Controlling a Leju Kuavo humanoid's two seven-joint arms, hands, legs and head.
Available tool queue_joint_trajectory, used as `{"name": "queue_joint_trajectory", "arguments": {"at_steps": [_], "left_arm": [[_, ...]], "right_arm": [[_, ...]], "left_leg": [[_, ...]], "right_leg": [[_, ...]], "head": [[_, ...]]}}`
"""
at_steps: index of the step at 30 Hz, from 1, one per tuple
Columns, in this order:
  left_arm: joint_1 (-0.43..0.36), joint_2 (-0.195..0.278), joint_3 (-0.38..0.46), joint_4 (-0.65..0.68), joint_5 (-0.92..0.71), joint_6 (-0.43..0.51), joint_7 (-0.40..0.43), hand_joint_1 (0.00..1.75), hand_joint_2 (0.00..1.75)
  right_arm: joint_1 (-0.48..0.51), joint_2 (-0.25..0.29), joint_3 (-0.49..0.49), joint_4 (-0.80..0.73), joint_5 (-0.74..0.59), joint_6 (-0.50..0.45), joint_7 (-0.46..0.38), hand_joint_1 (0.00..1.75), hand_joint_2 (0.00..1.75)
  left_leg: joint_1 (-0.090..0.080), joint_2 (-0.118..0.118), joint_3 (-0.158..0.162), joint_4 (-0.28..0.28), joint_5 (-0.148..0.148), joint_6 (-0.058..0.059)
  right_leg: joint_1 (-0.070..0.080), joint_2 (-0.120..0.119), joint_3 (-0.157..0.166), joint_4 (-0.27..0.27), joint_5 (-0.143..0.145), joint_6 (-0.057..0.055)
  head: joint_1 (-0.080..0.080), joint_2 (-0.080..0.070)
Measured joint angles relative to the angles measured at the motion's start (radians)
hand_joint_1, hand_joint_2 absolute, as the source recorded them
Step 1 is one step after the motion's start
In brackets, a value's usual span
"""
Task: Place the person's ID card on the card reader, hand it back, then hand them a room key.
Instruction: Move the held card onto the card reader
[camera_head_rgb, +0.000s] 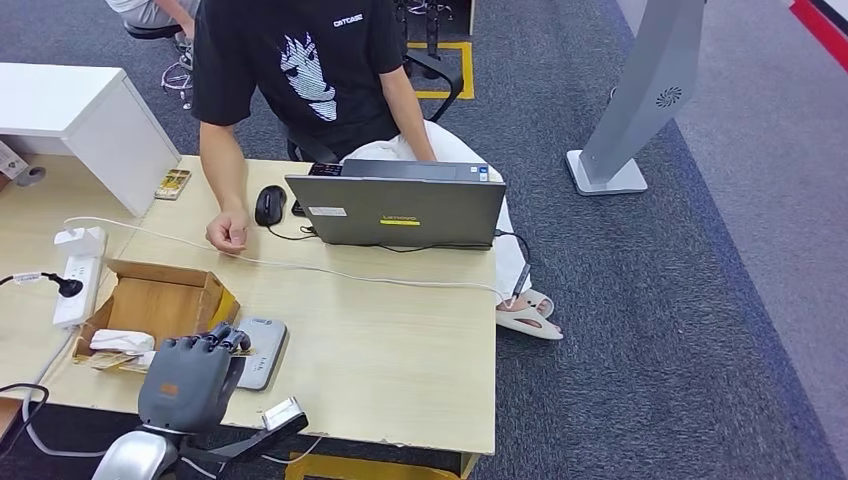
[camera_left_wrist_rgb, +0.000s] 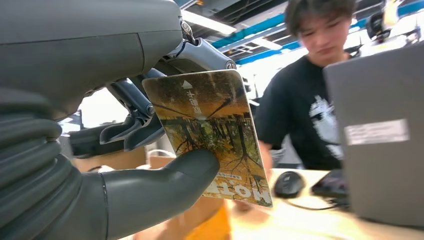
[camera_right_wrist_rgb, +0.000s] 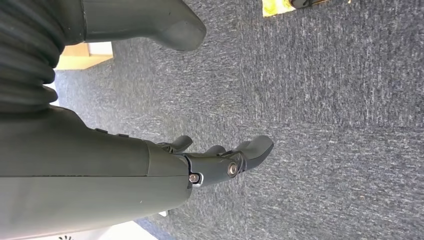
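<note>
Over desk's (camera_head_rgb: 400, 340) front-left corner | left hand (camera_head_rgb: 190, 380) pinches card (camera_left_wrist_rgb: 212, 135) upright, long axis vertical | right hand (camera_right_wrist_rgb: 220, 160) hangs empty, fingers loosely apart.

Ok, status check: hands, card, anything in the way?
Left hand pinching the card, beside the card reader. Right hand empty, fingers loosely curled over carpet. Person's hand on the table; path clear.

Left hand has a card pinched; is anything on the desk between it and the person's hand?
Yes, the open cardboard box. Between the left hand, which holds the card, and the person's hand lie the box's right side, bare desk and a thin white cable.
</note>
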Motion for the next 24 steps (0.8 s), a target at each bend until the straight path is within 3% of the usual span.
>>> {"name": "queue_joint_trajectory", "arguments": {"at_steps": [11, 17, 24], "left_arm": [[0.012, -0.016, 0.063, 0.004, -0.001, -0.002, -0.038, 1.75, 1.75], [0.013, -0.090, 0.251, 0.052, -0.003, 0.082, -0.146, 1.75, 1.75], [0.011, -0.113, 0.296, 0.076, -0.006, 0.088, -0.150, 1.75, 1.75]], "right_arm": [[0.000, 0.000, 0.017, -0.006, -0.015, -0.002, 0.009, 0.00, 1.75], [-0.002, 0.000, 0.060, -0.022, -0.021, -0.003, 0.013, 0.00, 1.75], [-0.003, 0.000, 0.071, -0.025, -0.021, -0.003, 0.013, 0.00, 1.75]], "left_leg": [[0.000, 0.000, 0.000, 0.000, 0.000, 0.000], [0.000, 0.000, 0.000, 0.000, 0.000, 0.000], [0.000, 0.000, 0.000, 0.000, 0.000, 0.000]], "right_leg": [[0.000, 0.000, 0.000, 0.000, 0.000, 0.000], [0.000, 0.000, 0.000, 0.000, 0.000, 0.000], [0.000, 0.000, -0.001, 0.000, 0.000, 0.000]], "head": [[0.000, 0.000], [0.000, 0.000], [0.000, 0.000]]}}
